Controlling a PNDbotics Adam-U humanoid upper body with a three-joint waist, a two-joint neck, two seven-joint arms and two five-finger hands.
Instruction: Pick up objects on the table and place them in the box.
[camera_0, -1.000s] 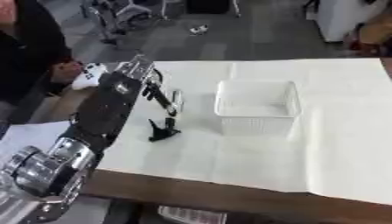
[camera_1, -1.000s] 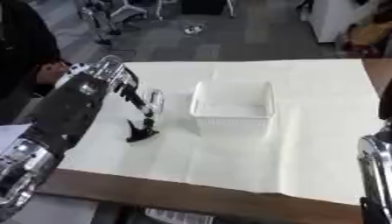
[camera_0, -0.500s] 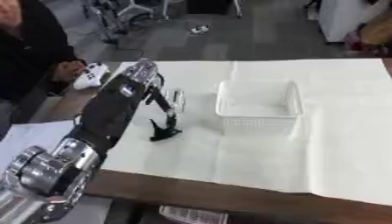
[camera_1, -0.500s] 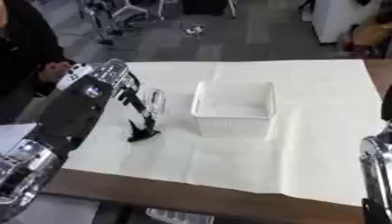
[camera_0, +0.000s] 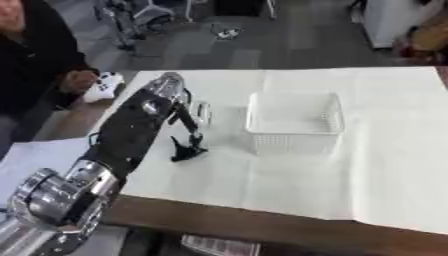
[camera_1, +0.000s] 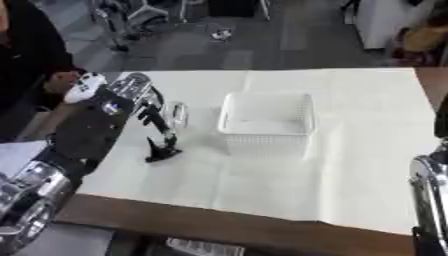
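Below, in the left eye view, the left hand (camera_0: 179, 107) reaches down over a small black object (camera_0: 187, 150) on the white-covered worktop (camera_0: 367, 150), left of the white box (camera_0: 293, 122); whether its fingers grip it I cannot tell. Right eye view: right arm (camera_1: 429, 185) at the edge.

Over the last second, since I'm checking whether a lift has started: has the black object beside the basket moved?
No. The black object sits at the same spot as before, with the same gap to the left of the white basket.
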